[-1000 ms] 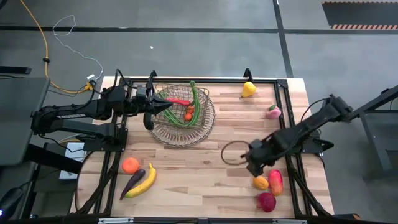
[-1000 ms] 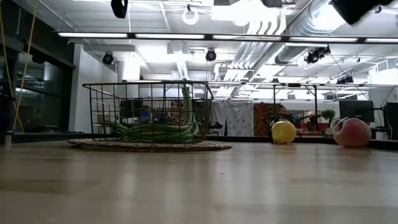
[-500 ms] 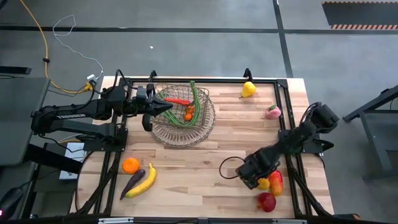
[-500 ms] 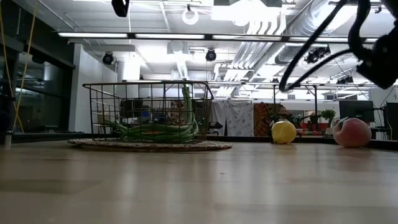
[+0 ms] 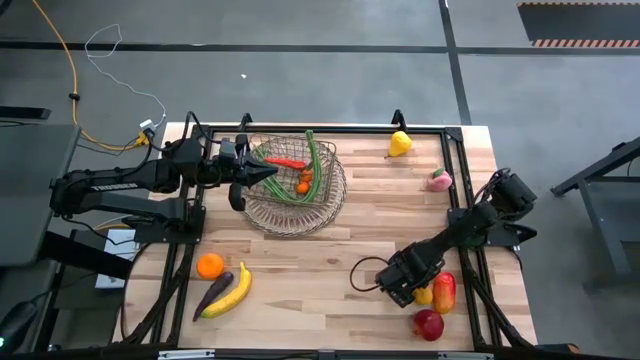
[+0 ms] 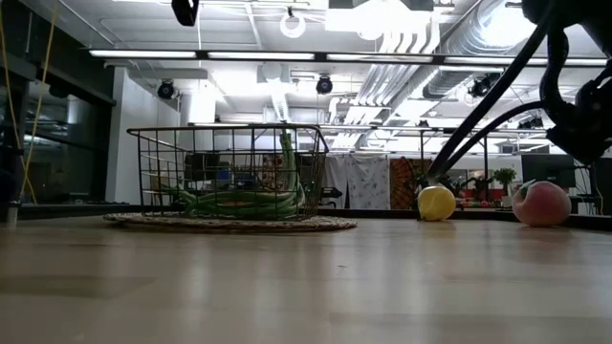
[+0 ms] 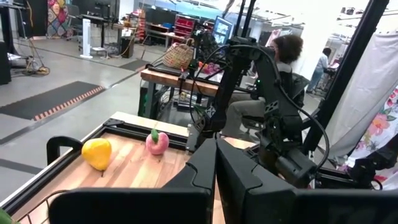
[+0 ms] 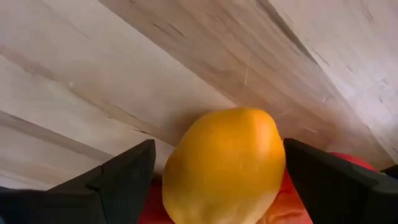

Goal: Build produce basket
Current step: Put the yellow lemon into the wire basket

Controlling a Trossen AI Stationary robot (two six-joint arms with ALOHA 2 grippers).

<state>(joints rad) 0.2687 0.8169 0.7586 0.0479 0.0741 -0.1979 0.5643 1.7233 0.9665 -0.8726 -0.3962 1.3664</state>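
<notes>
My right pincer (image 5: 415,292) released, fingers (image 8: 118,180) either side of the orange fruit (image 8: 224,165), not clenched on it. That fruit lies on the table (image 5: 330,270) well away from the basket (image 5: 295,185), touching a red fruit (image 5: 444,291). My left pincer (image 5: 268,171) clenched empty over the basket's rim. Beans (image 5: 312,165), chilli (image 5: 285,162) inside the basket.

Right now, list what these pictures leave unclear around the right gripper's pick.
- High view: the right gripper covers much of the yellow-orange rounded fruit; contact cannot be told.
- Right wrist view: the red fruit behind it is mostly hidden.
- Low view: that fruit cluster is out of frame.
</notes>
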